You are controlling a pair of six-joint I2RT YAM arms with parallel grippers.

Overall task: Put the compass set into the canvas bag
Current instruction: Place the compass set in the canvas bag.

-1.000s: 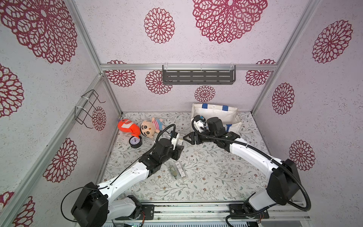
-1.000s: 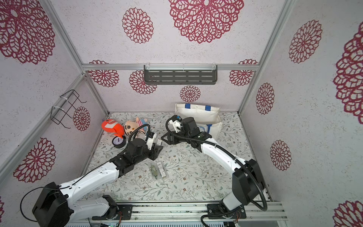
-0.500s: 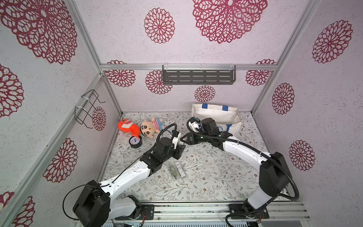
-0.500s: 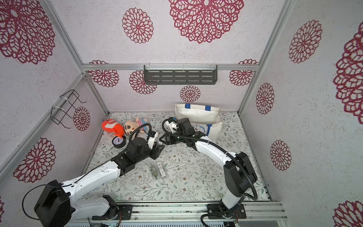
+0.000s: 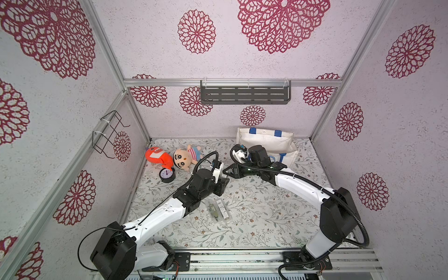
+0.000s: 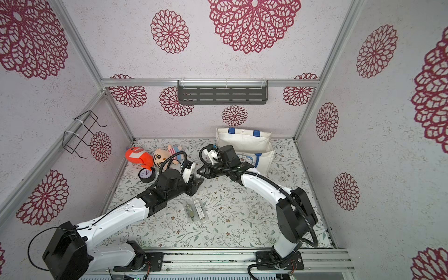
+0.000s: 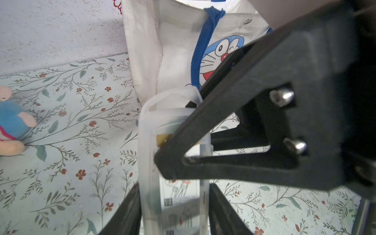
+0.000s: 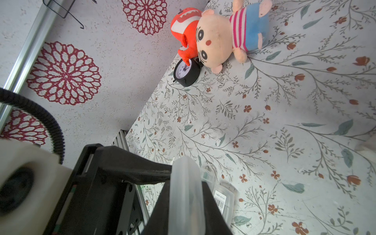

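Compass set (image 7: 168, 118): a slim case of frosted clear plastic with rounded corners and a hang tab. A printed card with tool drawings and a yellowish part show through it.
Where it is: held up over the floral mat (image 5: 254, 213) between the two arms, near the front of the canvas bag (image 5: 264, 143) but outside it.
Left gripper (image 7: 174, 187): clamped on the case, one finger on each long edge, at the end away from the tab.
Right gripper (image 8: 186, 185): closed on the same case, nearer the tab.
Canvas bag: cream with blue straps, by the back wall.
Left wrist view only: the bag's blue cat face and a metal snap.
Right wrist view only: the case seen edge-on, with an alarm clock (image 8: 186, 72), an orange plush (image 8: 186, 24) and a striped-shirt doll (image 8: 221, 38) beyond it.
Top views only: both whole arms. The held case is hard to pick out between the black fingers. Clear packs (image 5: 218, 213) lie on the mat, possibly more of the same kind.
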